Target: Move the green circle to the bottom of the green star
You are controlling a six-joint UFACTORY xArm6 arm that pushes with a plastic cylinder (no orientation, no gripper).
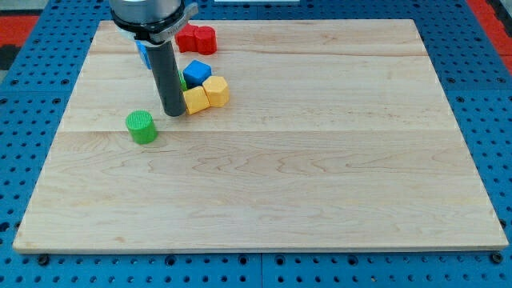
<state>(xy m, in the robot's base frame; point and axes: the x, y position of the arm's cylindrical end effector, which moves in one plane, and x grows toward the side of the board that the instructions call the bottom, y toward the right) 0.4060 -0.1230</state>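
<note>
Pale wood boards make up your table top (pixel 320 160), which sits on a blue pegboard with red at the far corners. You have no fingers to open or close on this rig, only the dark rod, and my tip (pixel 174 114) rests on the wood at the view's upper left.

Your green circle (pixel 142 127) is a short ribbed cylinder standing upright, its round face up, so it has no long axis across the board and no heading you could name. It lies just to the view's lower left of my tip, near it but apart.

Right of the rod you will see a cluster: a yellow block (pixel 196 100) touching the rod's side, a second yellow block (pixel 216 90) against it, and a blue cube (pixel 197 71) above them. A sliver of green (pixel 183 82) shows between rod and cube; its shape is hidden. A red block (pixel 197 38) sits near the top edge, and a blue block (pixel 143 54) peeks out left of the rod.
</note>
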